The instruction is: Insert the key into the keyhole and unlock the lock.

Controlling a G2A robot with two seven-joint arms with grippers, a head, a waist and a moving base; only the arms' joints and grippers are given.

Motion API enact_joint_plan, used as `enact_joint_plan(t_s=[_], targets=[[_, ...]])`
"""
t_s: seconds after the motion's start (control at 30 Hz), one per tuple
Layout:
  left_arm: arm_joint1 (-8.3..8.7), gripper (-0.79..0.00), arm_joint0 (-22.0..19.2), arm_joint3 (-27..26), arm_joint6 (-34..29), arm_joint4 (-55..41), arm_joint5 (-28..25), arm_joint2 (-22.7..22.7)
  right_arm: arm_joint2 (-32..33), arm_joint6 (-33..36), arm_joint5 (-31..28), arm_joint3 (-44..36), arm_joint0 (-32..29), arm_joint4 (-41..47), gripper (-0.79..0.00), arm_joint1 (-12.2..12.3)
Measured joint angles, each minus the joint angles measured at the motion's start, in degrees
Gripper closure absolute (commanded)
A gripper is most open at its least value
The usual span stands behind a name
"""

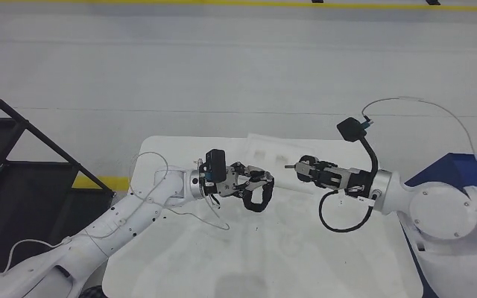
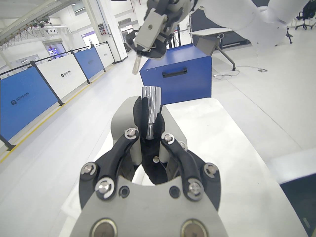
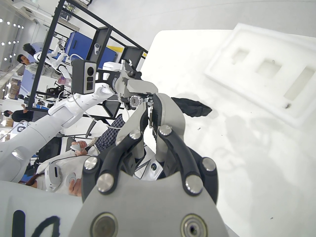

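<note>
Lock and key are both held up over the white table, one in each gripper. The left gripper is closed tight on the lock. Its two grey fingers squeeze the lock from both sides. The lock has a shiny silver tube at one end and a black loop that hangs down under the gripper in the top view. The end of the silver tube points away from the left gripper, toward the other arm.

The right gripper is at the other side of the table. It pinches the key by its dark head, and the thin metal part sticks out past the fingertips toward the lock. The key is tilted. Its tip is near the end of the silver tube but does not touch it. A gap shows between them in the top view and in the left wrist view. The key is not in the keyhole yet. In the right wrist view, the round keyhole faces the right gripper, just past its fingertips.

A white foam tray with three square dents lies on the far side of the table, behind the two grippers. A blue box with a black handle stands on the floor past the end of the table.
</note>
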Motion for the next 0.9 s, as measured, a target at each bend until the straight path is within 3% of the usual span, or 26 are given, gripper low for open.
enact_joint_plan(t_s=[0.27,0.47,0.9], targets=[[-4.37,0.000,-0.85,4.59,10.78,9.46,9.87,3.34,-4.13,3.57,5.76,-7.13,1.47,-9.59,0.000,0.54],[-6.88,0.000,-1.24,9.31,16.73,12.63,14.48,4.28,-6.51,3.79,8.37,-8.93,3.39,-12.96,0.000,0.55],[-9.18,0.000,-0.59,12.17,19.44,16.31,16.85,2.94,-9.16,2.81,11.67,-7.51,5.29,-12.80,0.000,0.30]])
